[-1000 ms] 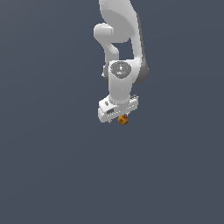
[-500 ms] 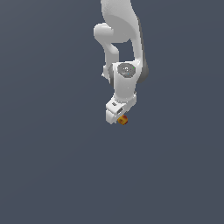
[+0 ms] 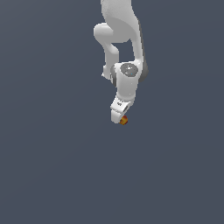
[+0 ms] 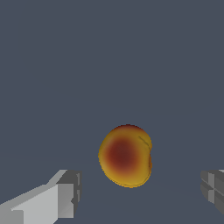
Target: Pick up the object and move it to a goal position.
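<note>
While the arm hangs over the scene, the following items are visible, listed from largest to smallest.

Surface: a plain dark grey-blue ground [image 3: 52,175] fills both views with no markings.

Arm: the white Franka arm [image 3: 120,30] enters from the top of the exterior view and bends down to a round wrist joint [image 3: 128,72].

Gripper: the white gripper [image 3: 119,117] points downward at the arm's lower end. In the wrist view its two fingers [image 4: 65,194] stand spread wide, one on each side of the object, with clear gaps and no contact.

Object: a roundish orange body [image 4: 126,155] with a red patch and yellow edges. It lies between the spread fingers; in the exterior view it shows just at the gripper's tip [image 3: 124,120]. Whether it rests on the surface cannot be determined.
</note>
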You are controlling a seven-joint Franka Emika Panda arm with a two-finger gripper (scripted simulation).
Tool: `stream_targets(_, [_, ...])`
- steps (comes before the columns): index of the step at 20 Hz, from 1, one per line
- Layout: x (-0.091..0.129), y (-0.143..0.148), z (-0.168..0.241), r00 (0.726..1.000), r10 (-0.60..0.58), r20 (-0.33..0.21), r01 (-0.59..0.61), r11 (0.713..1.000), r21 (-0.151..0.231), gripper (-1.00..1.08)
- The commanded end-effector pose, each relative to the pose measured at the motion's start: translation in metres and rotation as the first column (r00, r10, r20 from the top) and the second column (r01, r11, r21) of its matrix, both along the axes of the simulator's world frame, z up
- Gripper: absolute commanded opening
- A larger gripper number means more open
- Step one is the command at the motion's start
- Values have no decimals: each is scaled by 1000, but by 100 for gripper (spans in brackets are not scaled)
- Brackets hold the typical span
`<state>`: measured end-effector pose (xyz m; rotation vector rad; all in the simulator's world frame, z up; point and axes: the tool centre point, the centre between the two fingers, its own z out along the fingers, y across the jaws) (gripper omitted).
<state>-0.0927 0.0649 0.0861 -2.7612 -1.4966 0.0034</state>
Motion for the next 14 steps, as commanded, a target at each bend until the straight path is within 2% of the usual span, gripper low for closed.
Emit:
stream_targets(1, [-3,2,-1,1000,28,2,-28,1000,0,100])
stream_targets(8, [-4,2,-3,999,37,2,-37,999,0,100])
stream_targets(14, [-4,2,-21,999,40,2,-40,999,0,100])
